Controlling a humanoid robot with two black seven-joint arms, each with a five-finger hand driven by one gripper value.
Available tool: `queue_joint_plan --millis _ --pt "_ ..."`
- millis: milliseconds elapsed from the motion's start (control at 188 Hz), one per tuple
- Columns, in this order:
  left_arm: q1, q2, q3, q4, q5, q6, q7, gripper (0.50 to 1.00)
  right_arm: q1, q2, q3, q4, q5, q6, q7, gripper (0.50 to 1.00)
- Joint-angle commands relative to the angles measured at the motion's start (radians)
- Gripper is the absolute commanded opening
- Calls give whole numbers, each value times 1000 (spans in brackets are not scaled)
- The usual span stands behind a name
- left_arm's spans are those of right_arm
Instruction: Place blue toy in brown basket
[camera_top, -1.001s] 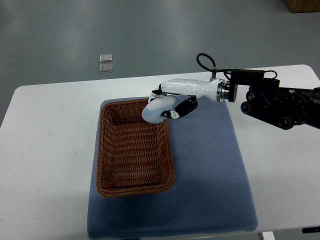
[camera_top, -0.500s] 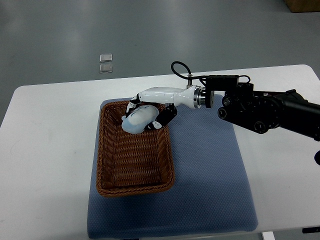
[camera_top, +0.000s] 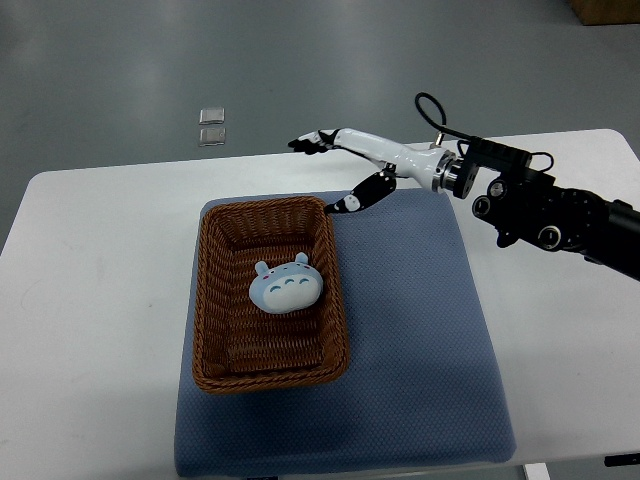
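The blue toy (camera_top: 286, 288), a pale blue round plush with small ears, lies inside the brown wicker basket (camera_top: 206, 300), near its middle. My right hand (camera_top: 335, 170) comes in from the right and is above the table just beyond the basket's far right corner. Its fingers (camera_top: 308, 141) are spread wide and hold nothing. The thumb (camera_top: 358, 197) points down toward the basket's corner. The left arm is not in view.
The basket stands on a blue-grey mat (camera_top: 430, 340) laid on a white table (camera_top: 90, 320). The right arm's black forearm (camera_top: 550, 215) reaches over the mat's far right corner. Two small clear squares (camera_top: 211, 126) lie on the grey floor beyond the table.
The right hand carried the toy over the basket, let it go, and the toy now lies in the basket. The hand has opened and drawn back to the right and away from the basket.
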Motion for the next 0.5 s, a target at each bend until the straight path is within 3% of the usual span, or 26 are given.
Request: queue_joint_plan --millis 0,256,495 --pt "0 0 0 0 0 0 1 1000 -42 -23 65 -47 176 14 -20 866" --pt "0 0 0 0 -2 0 -1 1000 -160 -52 171 -67 664 17 -89 866" --pt "-1 0 0 -2 -2 0 -1 1000 -236 -44 228 -64 883 19 -100 866"
